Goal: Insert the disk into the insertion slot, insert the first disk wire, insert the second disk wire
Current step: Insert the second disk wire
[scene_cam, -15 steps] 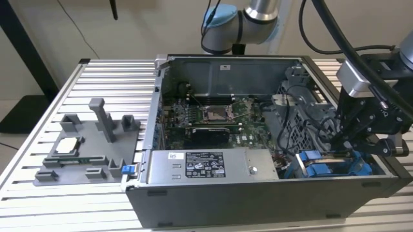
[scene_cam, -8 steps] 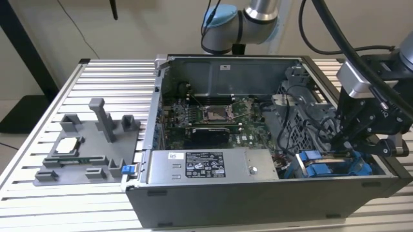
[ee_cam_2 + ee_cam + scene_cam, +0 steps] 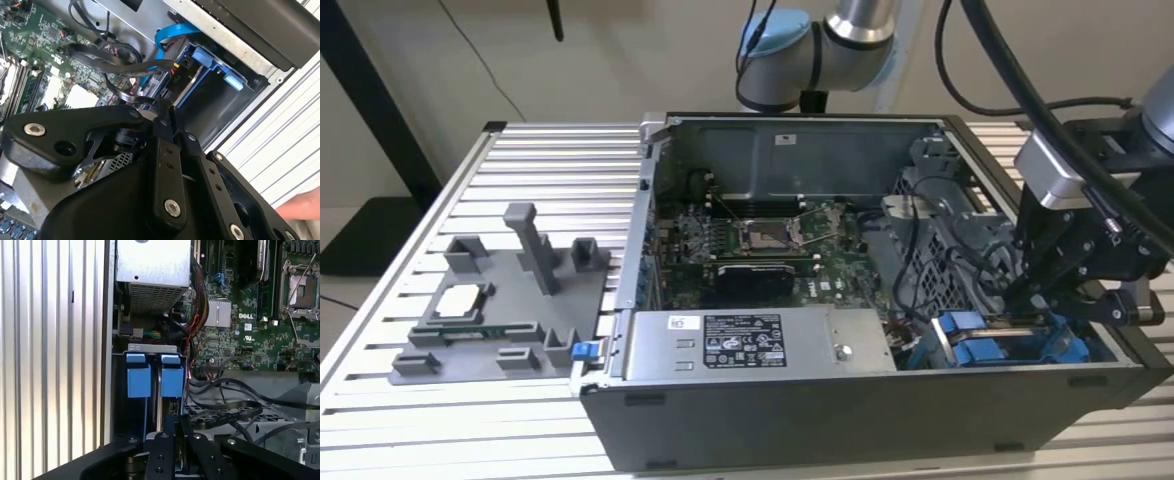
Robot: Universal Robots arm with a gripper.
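- Ribbed aluminium tabletop point(image 3: 534, 170) carries an open computer case point(image 3: 854, 420), a grey tray of moulded holders point(image 3: 494, 300) lying beside it on the exterior view's left.
- At the case's corner on the exterior view's right, the black gripper point(image 3: 1027, 300) reaches down into the insertion slot point(image 3: 1014, 345), its fingers drawn close together; whether they pinch anything cannot be told, since the tips are hidden behind the bay's blue plastic.
- In the second wrist view the gripper point(image 3: 162, 107) ends at a dark connector point(image 3: 176, 75) near the bay's blue plastic; contact between them is hard to make out.
- In the first wrist view two blue tabs point(image 3: 150, 377) stand side by side in the grey bay, with a thin grey edge between them that may be the disk point(image 3: 159, 405); its label and body are hidden.
- Black cables point(image 3: 230, 410) loop across the drive cage just beside the bay, and a bright blue cable point(image 3: 167, 37) curves behind it in the second wrist view.
- Farther in, the green motherboard point(image 3: 761, 240) lies on the case floor, and a long grey metal box point(image 3: 761, 345) with a sticker runs along the near wall.
- Behind the case, the arm's blue-capped joint point(image 3: 781, 45) is cut off by the frame's top edge.
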